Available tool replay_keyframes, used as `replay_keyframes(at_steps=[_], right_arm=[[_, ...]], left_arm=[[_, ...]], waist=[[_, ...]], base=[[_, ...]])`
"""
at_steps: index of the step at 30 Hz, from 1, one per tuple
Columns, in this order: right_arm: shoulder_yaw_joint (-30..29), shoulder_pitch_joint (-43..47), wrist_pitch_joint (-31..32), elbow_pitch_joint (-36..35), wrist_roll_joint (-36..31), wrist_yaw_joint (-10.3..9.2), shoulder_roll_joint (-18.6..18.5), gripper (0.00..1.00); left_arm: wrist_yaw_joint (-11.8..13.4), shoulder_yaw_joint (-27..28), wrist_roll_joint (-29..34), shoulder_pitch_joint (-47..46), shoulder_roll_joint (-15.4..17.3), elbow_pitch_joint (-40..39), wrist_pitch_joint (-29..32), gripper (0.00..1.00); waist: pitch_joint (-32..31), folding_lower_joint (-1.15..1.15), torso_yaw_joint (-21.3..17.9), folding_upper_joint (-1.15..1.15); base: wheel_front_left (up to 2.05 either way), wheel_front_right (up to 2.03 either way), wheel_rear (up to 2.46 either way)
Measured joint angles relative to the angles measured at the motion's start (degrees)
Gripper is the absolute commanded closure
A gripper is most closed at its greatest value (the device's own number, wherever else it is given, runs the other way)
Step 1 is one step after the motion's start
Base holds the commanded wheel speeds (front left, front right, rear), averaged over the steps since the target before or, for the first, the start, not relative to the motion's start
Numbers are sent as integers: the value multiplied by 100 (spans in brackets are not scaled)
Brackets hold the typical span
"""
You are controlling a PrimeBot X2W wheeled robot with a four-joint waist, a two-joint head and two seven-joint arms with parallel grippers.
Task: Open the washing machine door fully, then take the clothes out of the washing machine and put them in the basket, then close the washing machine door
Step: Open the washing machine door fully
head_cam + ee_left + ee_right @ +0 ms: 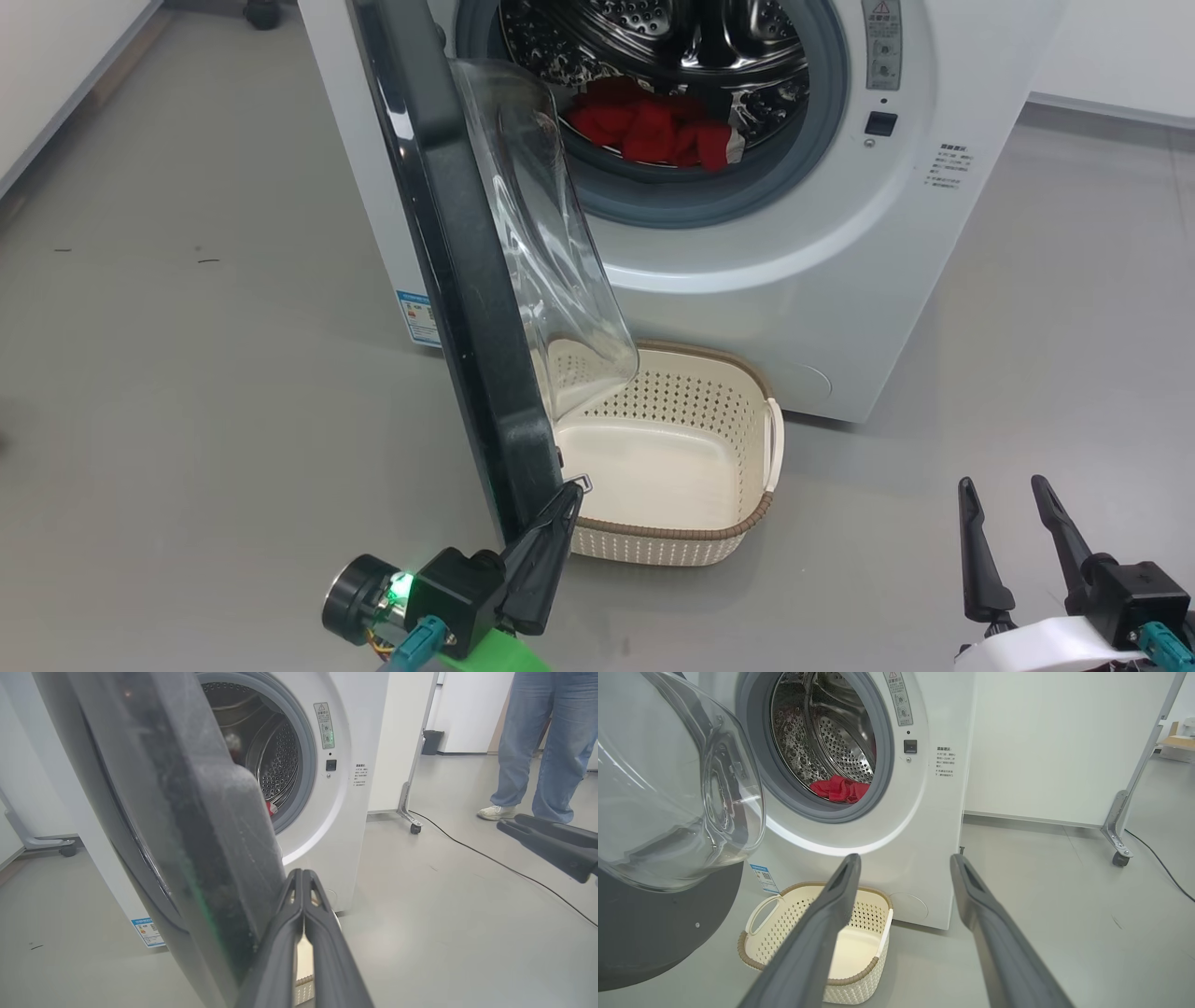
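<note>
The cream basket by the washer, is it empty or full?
Empty: the cream perforated plastic basket has a bare floor; the bright red fabric clothes lie in the steel drum.

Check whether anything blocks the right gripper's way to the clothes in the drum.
Nothing visible does. The open right gripper faces the mouth of the washing machine, the red clothes in plain sight. The washing machine door stands half open off to the side, its glass bulging toward the mouth.

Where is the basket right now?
Head view, centre: the basket sits empty on the floor at the foot of the washing machine, under the drum mouth, its left side beneath the open washing machine door.
</note>
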Motion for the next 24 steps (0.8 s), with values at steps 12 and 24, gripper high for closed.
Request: replay_keyframes(at_steps=[12, 24], right_arm=[[-113, 0, 0, 12, -16, -2, 21, 0], [-293, 2, 0, -4, -16, -27, 26, 0]], left_arm=[[0, -5, -96, -13, 0, 141, -16, 100], [67, 21, -99, -9, -29, 151, -107, 100]], waist=[[17, 0, -120, 0], [89, 0, 44, 0]], base=[[0, 0, 0], [0, 0, 0]])
